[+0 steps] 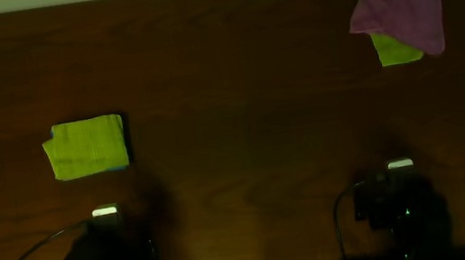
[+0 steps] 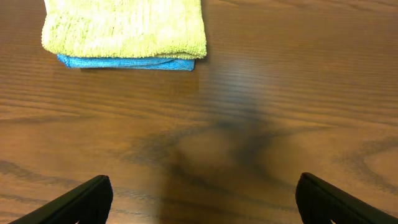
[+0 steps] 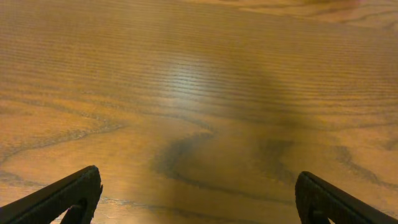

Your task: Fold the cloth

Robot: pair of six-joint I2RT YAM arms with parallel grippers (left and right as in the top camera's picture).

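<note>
My left hand was open wide and held nothing. Its two black fingers stood far apart, with bare table between them. My right hand was open wide too, and it was empty as well. A folded green cloth lay flat on the table. It lay a little way in front of my left hand, not touching it. Under that green cloth I could see a blue cloth. Only a thin edge of it stuck out, on the side nearest me. Far to the right of the green cloth, and farther from me, lay a purple cloth. It was crumpled, not folded. It lay on top of a second green one, which peeked out above and below it. My right hand was well to the right of the folded green cloth and nearer to me, over bare wood. Neither hand touched any cloth.
</note>
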